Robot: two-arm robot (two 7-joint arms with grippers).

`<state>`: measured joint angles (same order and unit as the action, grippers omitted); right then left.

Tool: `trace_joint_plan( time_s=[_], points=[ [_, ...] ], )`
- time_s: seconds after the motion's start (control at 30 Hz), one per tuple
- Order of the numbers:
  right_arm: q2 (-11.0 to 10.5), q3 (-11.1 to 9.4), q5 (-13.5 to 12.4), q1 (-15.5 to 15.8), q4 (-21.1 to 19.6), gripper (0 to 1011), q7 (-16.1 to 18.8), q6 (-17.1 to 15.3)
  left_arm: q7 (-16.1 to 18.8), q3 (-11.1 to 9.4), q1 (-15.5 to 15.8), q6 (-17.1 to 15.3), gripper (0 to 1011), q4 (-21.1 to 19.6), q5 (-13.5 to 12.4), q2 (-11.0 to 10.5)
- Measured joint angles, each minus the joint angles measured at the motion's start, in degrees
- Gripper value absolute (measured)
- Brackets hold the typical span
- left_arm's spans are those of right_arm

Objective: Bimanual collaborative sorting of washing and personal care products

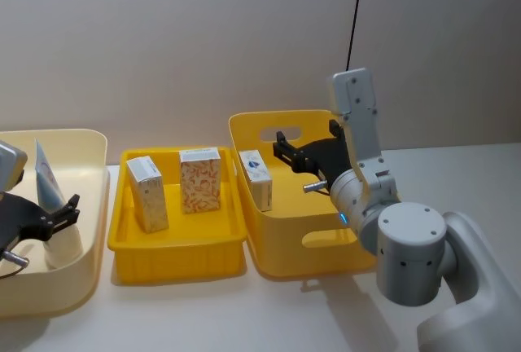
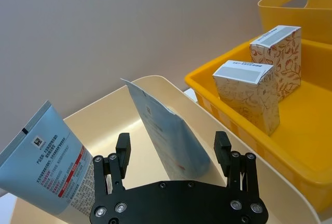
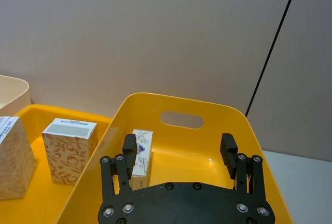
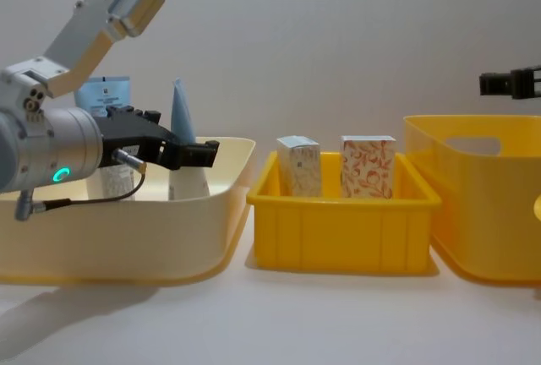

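Reaching into the cream bin (image 2: 93,115) at the head view's lower left, the left pincer (image 2: 172,142) stands open astride a light-blue tube (image 2: 155,112); closing on it seems next. The right pincer (image 3: 179,145), also open, hovers over the tall yellow bin (image 3: 218,123), centre right, beside a white carton (image 3: 140,154).

Fine print on tube (image 2: 46,162), cartons (image 2: 248,95), none legible

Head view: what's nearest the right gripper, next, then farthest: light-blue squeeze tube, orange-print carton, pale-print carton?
From the right gripper:
1. Orange-print white carton, yellow tray's right side.
2. Pale-print white carton, tray's left side.
3. Light-blue squeeze tube, cream bin, far left.
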<state>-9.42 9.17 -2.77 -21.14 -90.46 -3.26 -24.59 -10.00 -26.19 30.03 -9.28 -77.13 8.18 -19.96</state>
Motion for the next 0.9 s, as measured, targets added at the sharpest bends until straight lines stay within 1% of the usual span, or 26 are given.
trace_joint_plan(
  time_s=[0.9],
  points=[
    [0.0, 0.0, 0.0, 0.0, 0.0, 1001, 0.0, 0.0, 0.2, 0.0, 0.4, 0.4, 1004, 1.1, -0.7, 0.5]
  ],
)
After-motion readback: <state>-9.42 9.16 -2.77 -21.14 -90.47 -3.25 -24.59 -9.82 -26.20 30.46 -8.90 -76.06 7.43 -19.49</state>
